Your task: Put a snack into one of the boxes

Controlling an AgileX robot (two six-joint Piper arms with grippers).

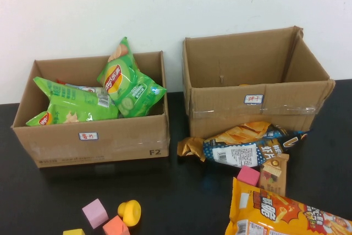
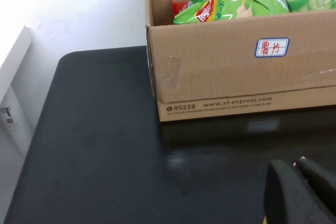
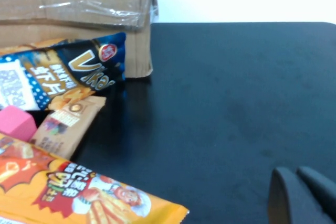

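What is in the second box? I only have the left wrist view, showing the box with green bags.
Observer: No snack shows inside the right box in the high view.
Operator: Any loose snacks nearby?
Observer: A blue and orange bag lies against its front, and an orange bag lies nearer the robot.
Operator: And the grippers?
Observer: The right gripper hovers over bare table beside those bags. The left gripper is high before your box.
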